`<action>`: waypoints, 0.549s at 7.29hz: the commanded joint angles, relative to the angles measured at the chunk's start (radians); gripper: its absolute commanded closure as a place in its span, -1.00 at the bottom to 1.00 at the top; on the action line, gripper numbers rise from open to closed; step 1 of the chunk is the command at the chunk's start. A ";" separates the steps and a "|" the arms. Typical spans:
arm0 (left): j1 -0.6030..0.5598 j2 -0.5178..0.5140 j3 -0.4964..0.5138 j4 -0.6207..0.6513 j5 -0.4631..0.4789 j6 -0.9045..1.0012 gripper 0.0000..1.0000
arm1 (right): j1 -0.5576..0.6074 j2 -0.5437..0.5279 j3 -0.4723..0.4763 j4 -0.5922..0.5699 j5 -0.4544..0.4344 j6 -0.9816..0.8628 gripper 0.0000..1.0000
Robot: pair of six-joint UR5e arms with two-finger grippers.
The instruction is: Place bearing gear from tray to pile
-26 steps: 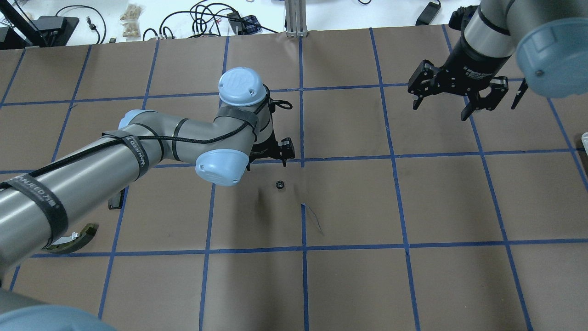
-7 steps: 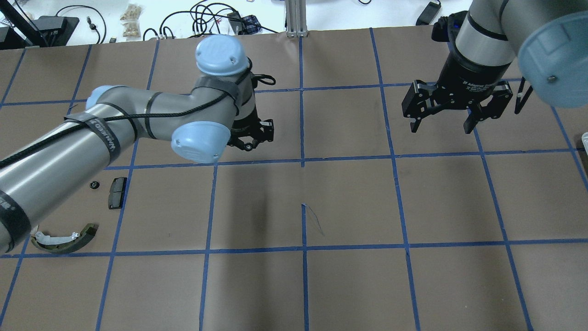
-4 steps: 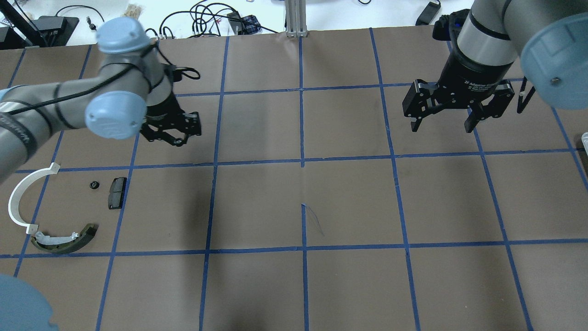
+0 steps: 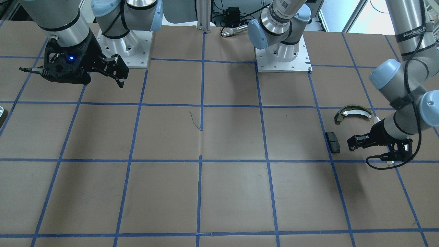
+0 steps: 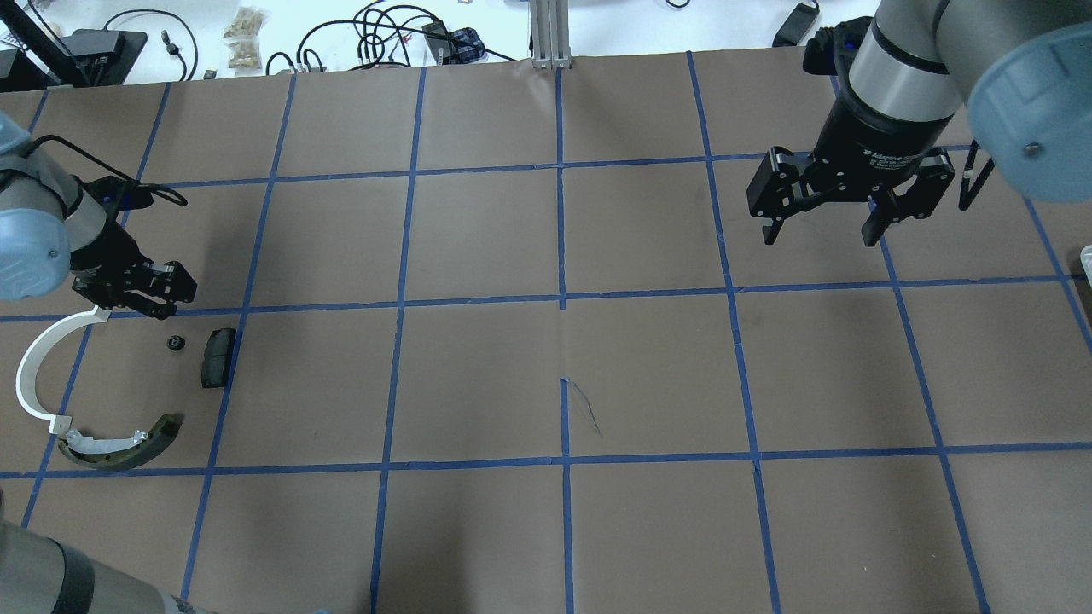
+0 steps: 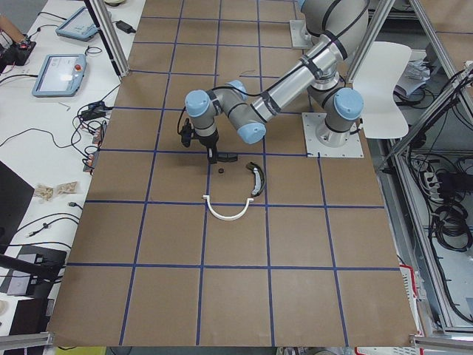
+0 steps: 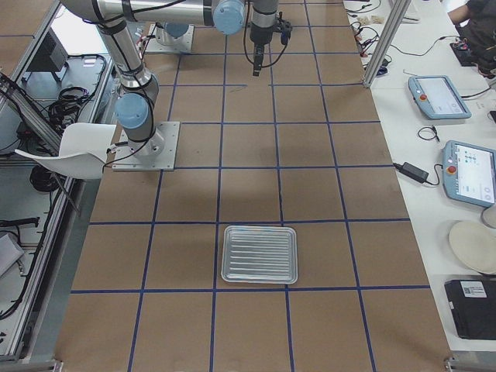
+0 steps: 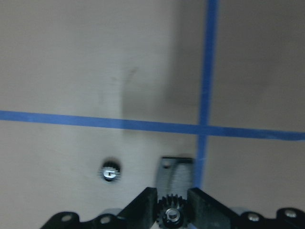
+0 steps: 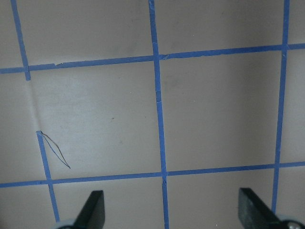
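Hovering beside the pile (image 5: pixel 217 356), left gripper (image 5: pixel 162 299) clamps bearing gear (image 8: pixel 170 215).

left gripper (image 5: pixel 165 297) swung left, beside white arc (image 5: pixel 20 379)

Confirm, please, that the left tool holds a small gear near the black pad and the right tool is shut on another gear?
Not quite: the right tool is open and empty, as the right wrist view shows. The left tool holds a small gear near the black pad.
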 commanded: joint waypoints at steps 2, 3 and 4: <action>0.044 -0.026 -0.028 0.063 0.002 0.065 1.00 | 0.000 -0.004 -0.003 0.000 0.004 -0.002 -1.00; 0.046 -0.031 -0.028 0.063 0.002 0.068 1.00 | 0.000 -0.004 -0.004 0.000 0.004 -0.012 -1.00; 0.046 -0.032 -0.026 0.065 0.002 0.068 1.00 | 0.000 -0.004 -0.004 0.000 0.002 -0.014 -1.00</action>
